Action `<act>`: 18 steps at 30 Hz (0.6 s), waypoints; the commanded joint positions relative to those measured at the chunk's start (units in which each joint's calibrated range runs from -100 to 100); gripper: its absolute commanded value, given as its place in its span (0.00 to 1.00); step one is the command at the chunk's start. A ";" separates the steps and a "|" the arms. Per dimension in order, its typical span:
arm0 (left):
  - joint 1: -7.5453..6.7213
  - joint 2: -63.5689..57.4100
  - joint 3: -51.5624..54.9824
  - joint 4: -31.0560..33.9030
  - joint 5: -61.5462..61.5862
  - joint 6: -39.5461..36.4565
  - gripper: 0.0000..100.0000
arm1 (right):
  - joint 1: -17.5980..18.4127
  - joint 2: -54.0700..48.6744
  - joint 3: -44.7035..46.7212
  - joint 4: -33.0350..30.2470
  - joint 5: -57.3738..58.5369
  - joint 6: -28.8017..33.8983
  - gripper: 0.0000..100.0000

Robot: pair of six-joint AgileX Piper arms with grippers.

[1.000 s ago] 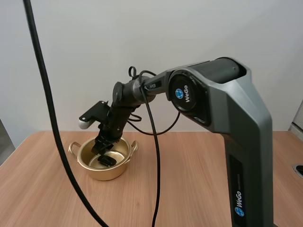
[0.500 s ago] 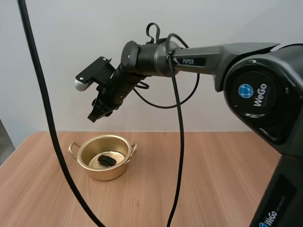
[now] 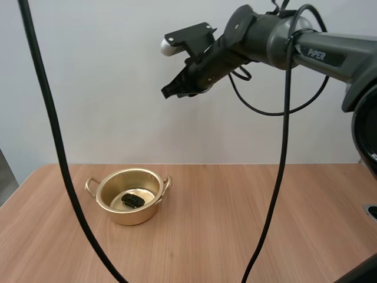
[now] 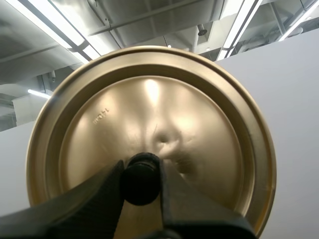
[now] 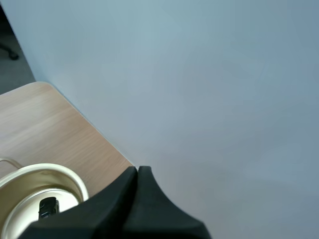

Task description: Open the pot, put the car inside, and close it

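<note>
An open golden pot [image 3: 129, 194] stands on the wooden table at the left, with a small black car [image 3: 133, 201] lying on its bottom. The pot [image 5: 35, 191] and the car [image 5: 48, 206] also show far below my right gripper in the right wrist view. High above the table and to the right of the pot hangs my right gripper [image 3: 167, 93], its fingers shut together on nothing [image 5: 137, 172]. My left gripper [image 4: 142, 174] pinches the black knob [image 4: 141, 178] of the golden lid [image 4: 149, 129], which it holds up in the air.
The wooden table [image 3: 235, 224] stretches bare to the right and in front of the pot. A white wall rises behind it. A dark fitting [image 3: 371, 211] sits at the table's right edge.
My right gripper rose out of the pot, leaving the car inside, swung up and to the right, and its fingers closed. The pot and car stayed put.
</note>
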 commanded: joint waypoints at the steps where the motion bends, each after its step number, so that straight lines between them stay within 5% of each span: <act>1: -0.03 -0.02 0.01 -0.06 0.99 0.01 0.00 | -5.19 -1.32 -0.05 2.47 0.03 0.82 0.00; 11: -0.03 -0.02 0.01 -0.06 1.85 -2.79 0.00 | -15.48 -10.17 5.81 15.31 -1.24 0.85 0.00; 18: -0.03 -0.02 0.01 -0.22 1.85 -3.03 0.00 | -16.31 -22.76 23.56 23.71 -18.72 -7.77 0.00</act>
